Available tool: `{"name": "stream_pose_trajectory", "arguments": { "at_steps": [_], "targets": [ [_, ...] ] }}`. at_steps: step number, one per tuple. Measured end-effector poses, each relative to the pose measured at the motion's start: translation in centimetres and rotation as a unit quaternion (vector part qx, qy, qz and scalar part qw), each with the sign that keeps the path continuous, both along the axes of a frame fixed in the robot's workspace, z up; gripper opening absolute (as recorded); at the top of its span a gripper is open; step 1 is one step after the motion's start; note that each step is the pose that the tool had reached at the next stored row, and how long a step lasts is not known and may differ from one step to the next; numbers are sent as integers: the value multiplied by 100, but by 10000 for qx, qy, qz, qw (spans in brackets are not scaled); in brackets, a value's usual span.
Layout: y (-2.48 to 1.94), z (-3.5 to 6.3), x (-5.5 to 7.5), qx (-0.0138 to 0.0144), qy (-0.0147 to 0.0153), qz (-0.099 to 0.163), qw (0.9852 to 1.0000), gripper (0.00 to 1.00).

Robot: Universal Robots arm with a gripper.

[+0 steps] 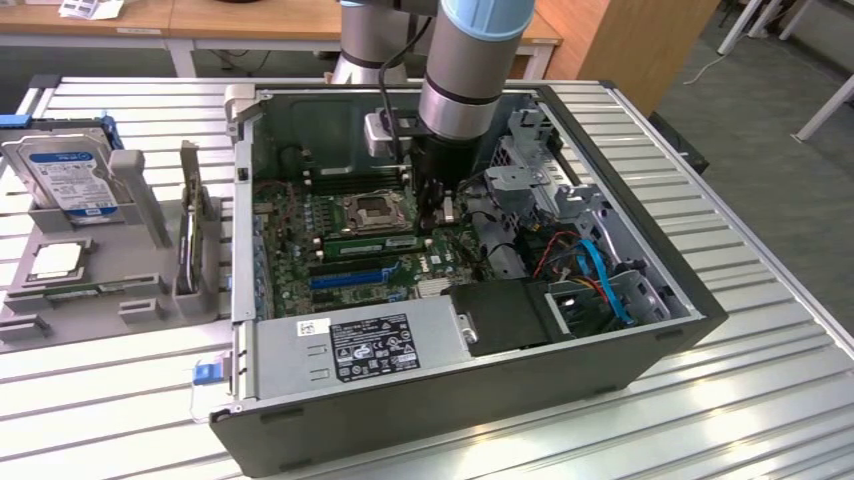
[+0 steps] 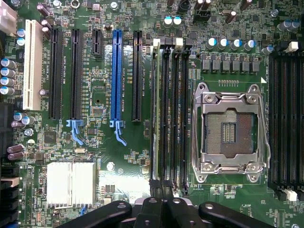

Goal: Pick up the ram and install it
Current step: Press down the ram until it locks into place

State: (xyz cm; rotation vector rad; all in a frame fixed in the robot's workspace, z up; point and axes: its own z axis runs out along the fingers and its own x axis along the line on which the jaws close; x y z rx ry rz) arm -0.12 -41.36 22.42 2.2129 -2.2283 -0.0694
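Gripper (image 2: 161, 209) shut, ram (image 2: 155, 109) seated in slot

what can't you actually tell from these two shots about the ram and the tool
- Exterior view: the tool tips, and whatever is between them, hidden by the arm's own body low over the motherboard.
- Wrist view: the tool is cut off by the picture edge; the ram is seen edge-on in its slot, so whether it is fully seated cannot be judged.
- Hard drive label text: too small.
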Motion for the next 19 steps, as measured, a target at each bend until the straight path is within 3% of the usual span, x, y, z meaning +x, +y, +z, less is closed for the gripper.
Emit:
{"name": "stream_pose_trajectory", "arguments": {
  "at_steps": [15, 19],
  "targets": [
    [0, -9, 0, 0, 0, 0, 10000, 10],
    [0, 28, 0, 1, 0, -1, 10000, 10]
  ]
}}
